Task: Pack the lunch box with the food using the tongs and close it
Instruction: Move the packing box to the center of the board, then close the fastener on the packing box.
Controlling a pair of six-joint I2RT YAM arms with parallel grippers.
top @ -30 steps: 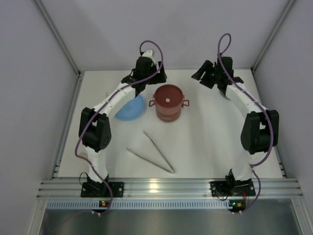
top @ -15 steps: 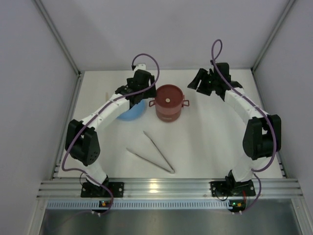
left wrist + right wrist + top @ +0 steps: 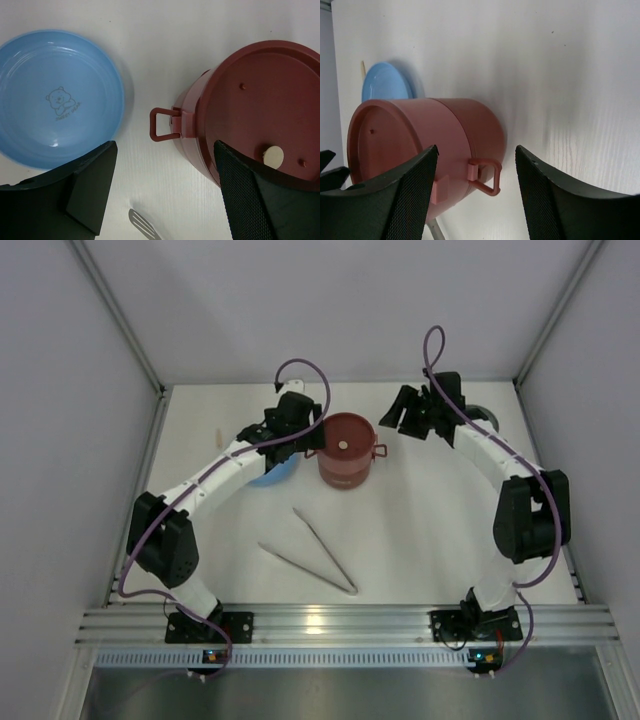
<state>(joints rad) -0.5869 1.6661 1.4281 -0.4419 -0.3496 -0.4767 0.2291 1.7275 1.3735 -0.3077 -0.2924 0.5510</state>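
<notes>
One lunch box [image 3: 345, 448], one tongs [image 3: 310, 552], one blue plate [image 3: 280, 471] partly hidden under the left arm [image 3: 213, 477]. The left fingers [image 3: 85, 187] and right fingers [image 3: 400, 200]: apart, empty.

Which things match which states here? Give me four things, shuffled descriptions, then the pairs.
Things:
1. lunch box
2. plate
3. tongs
4. left gripper

Descriptions:
A. silver, lying flat in a narrow V
B. dark red, lid on
C. open, holding nothing
D. light blue, bear print

Pairs: 1-B, 2-D, 3-A, 4-C
</notes>
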